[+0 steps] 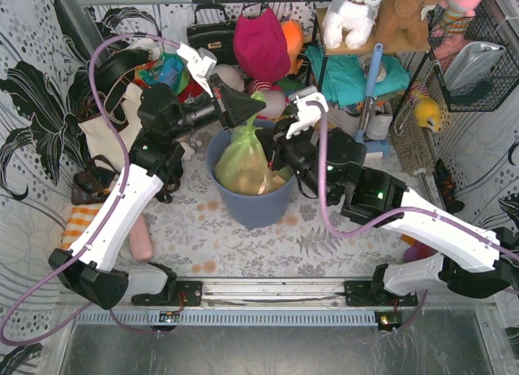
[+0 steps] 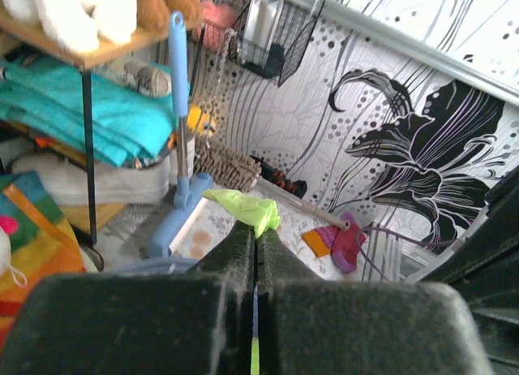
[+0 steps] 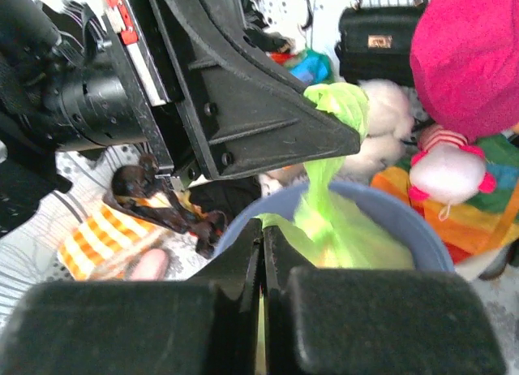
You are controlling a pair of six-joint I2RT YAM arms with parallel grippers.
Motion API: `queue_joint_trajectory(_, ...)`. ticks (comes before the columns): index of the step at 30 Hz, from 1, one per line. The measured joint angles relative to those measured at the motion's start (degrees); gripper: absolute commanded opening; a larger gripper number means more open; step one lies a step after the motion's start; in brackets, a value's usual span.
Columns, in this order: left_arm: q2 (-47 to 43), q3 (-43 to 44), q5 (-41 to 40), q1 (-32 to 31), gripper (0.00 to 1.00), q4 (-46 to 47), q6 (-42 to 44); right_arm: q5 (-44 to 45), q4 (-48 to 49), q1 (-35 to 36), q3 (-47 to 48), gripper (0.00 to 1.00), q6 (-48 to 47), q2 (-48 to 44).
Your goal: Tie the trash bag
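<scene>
The trash bag (image 1: pixel 243 162), thin light-green plastic with tan paper showing through, sits inside the round blue bin (image 1: pixel 253 206). My left gripper (image 1: pixel 259 105) is above the bin's far rim, shut on a flap of the bag's mouth that is pulled up taut. In the left wrist view the green plastic (image 2: pixel 246 207) bunches out past the shut gripper (image 2: pixel 257 227). My right gripper (image 1: pixel 276 153) is at the bin's right rim, shut on another part of the bag's edge (image 3: pixel 285 227). In the right wrist view the shut gripper (image 3: pixel 263 229) is low, with the left gripper (image 3: pixel 354 138) above it.
A cream tote bag (image 1: pixel 104 125) stands at the left, a black handbag (image 1: pixel 212 36) and plush toys at the back. A shelf with teal cloth (image 1: pixel 357 73) and a blue handle (image 1: pixel 371 84) stands at the right, and a wire basket (image 1: pixel 477 60) hangs beyond it. A pink object (image 1: pixel 143 239) lies front left.
</scene>
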Motion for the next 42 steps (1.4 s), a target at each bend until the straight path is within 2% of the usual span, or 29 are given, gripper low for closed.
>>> queue_joint_trajectory(2, -0.2, -2.7, -0.5, 0.0, 0.03, 0.2, 0.0, 1.0, 0.2, 0.0, -2.7, 0.00, 0.5, -0.3)
queue_joint_trajectory(3, -0.2, -3.6, -0.7, 0.0, 0.09, 0.2, 0.0, 1.4, 0.2, 0.0, -3.6, 0.00, 0.6, -0.3)
queue_joint_trajectory(6, 0.0, -4.6, -0.9, 0.0, 0.17, -0.1, -0.1, 2.6, 0.2, -0.1, -5.0, 0.00, 0.6, -0.1)
queue_joint_trajectory(8, -0.2, -4.6, -1.4, 0.0, 0.32, 0.0, 0.1, 3.1, 1.1, -0.3, -5.0, 0.01, 0.6, 0.0)
queue_joint_trajectory(12, -0.8, -4.0, -3.9, 0.0, 0.43, -0.7, 1.1, 3.2, 3.8, -0.4, -5.0, 0.24, 0.3, 0.0)
queue_joint_trajectory(16, -1.1, -0.3, -7.3, 0.0, 0.56, -2.2, 3.1, 2.6, 4.4, -0.4, -3.3, 0.34, -0.5, 0.4)
queue_joint_trajectory(20, -2.7, 3.3, -11.4, 0.0, 0.62, -3.3, 5.5, 1.7, 4.8, -0.4, 0.7, 0.37, -1.5, 1.1)
queue_joint_trajectory(25, -7.5, 2.7, -18.4, 0.0, 0.64, -4.3, 8.5, 1.9, 5.1, -0.4, 4.4, 0.39, -3.1, 0.9)
queue_joint_trajectory(28, -12.0, -0.7, -24.7, 0.0, 0.66, -4.2, 10.2, 4.6, 5.1, -0.4, 5.0, 0.40, -5.3, 0.2)
queue_joint_trajectory(33, -20.3, -11.2, -38.8, 0.0, 0.68, -3.8, 12.3, 12.5, 4.9, -1.4, 3.8, 0.43, -10.1, -0.8)
queue_joint_trajectory(36, -23.5, -18.2, -46.5, 0.0, 0.71, -3.9, 13.0, 13.6, 2.8, -6.3, 1.1, 0.46, -9.2, -1.8)
queue_joint_trajectory(42, -24.8, -33.2, -58.0, 0.0, 0.78, -3.1, 13.8, 7.3, -2.6, -23.3, -10.4, 0.55, -1.2, -2.6)
